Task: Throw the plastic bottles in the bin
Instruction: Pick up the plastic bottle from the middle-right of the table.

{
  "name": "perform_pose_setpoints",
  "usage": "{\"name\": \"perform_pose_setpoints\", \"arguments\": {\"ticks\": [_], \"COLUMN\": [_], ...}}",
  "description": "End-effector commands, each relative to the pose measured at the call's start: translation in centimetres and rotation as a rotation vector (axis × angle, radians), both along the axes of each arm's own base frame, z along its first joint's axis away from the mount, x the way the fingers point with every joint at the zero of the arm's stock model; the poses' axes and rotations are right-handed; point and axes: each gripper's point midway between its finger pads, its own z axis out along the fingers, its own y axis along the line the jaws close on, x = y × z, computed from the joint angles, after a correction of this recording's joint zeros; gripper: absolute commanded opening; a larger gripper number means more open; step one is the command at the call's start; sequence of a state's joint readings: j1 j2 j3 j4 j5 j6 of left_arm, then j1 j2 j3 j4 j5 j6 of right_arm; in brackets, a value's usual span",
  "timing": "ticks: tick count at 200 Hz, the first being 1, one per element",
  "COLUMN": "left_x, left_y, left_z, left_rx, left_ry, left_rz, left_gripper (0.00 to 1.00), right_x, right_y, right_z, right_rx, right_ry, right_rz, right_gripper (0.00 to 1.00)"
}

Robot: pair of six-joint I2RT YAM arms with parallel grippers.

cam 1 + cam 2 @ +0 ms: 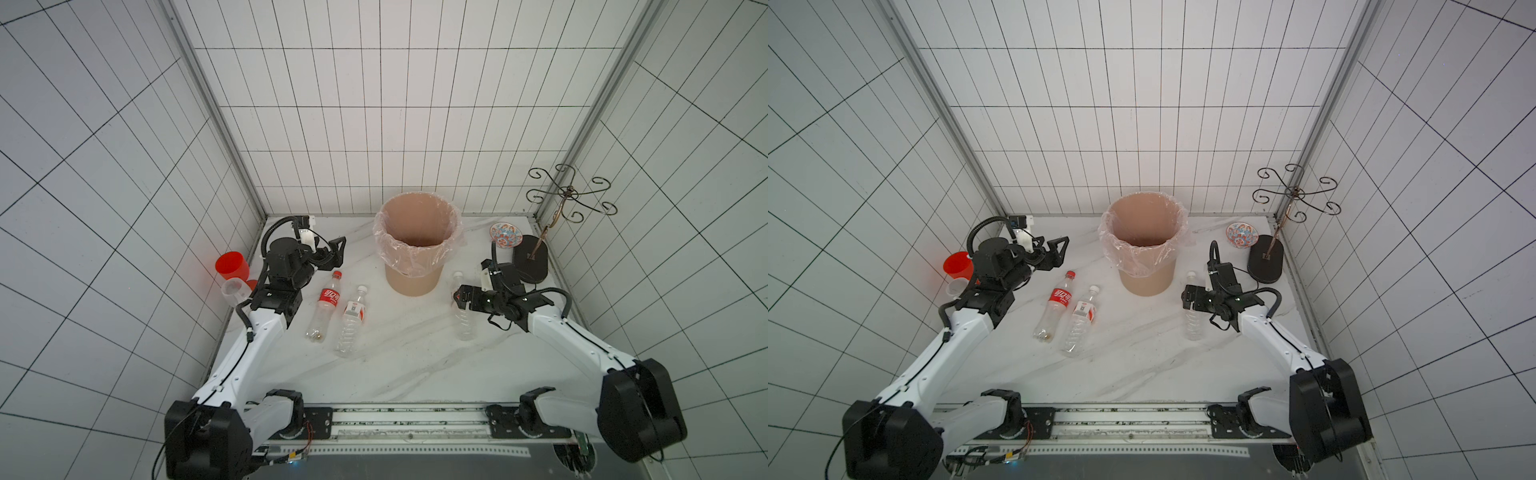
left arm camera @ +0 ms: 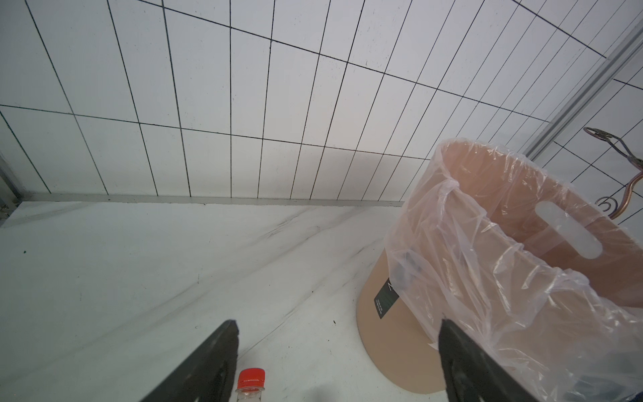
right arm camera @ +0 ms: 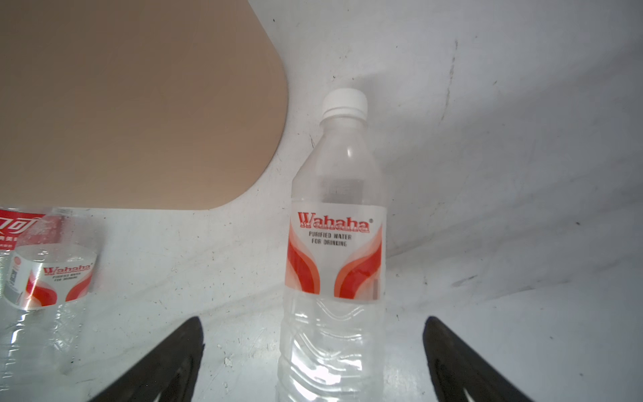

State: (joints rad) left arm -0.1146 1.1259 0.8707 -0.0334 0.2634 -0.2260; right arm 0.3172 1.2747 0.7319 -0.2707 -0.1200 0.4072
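The surface [image 1: 415, 365] looks like polished white marble with grey veins, smooth and faintly glossy, with small dark scuffs in the right wrist view. The bin [image 1: 409, 284] is smooth and matt. Its liner [image 1: 415, 259] is thin, crinkled, shiny clear film. The water bottle [image 3: 334, 243] is clear ribbed plastic with a glossy label. The cola bottle [image 1: 324, 309] is clear plastic too. The stand [image 1: 569, 193] is dark metal wire.
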Motion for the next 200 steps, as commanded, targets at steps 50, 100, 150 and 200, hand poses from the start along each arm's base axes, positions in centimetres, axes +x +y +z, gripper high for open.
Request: {"name": "perform_pose_setpoints", "arguments": {"ticks": [50, 100, 150, 200], "left_x": [0.3, 0.4, 0.4, 0.4], "left_y": [0.2, 0.0, 0.0, -0.1], "left_z": [-0.2, -0.5, -0.4, -0.4], "left_rx": [-0.008, -0.015, -0.016, -0.024], "left_ry": [0.006, 0.016, 0.015, 0.013], "left_rz": [0.001, -0.011, -0.013, -0.019], "left_gripper": [0.88, 0.88, 0.88, 0.88], "right_x": [-1.2, -1.0, 0.3, -0.4], "right_y": [-1.2, -1.4, -3.2, -6.2], "right_z": [-5.6, -5.4, 4.0, 19.0], "right_rx": [-0.121, -0.136, -0.189, -0.234], "right_ry": [0.102, 0.087, -0.120, -0.449], "right_rz": [-0.021, -0.026, -0.074, -0.171], "right_gripper": [0.87, 0.66, 0.55, 0.57]}}
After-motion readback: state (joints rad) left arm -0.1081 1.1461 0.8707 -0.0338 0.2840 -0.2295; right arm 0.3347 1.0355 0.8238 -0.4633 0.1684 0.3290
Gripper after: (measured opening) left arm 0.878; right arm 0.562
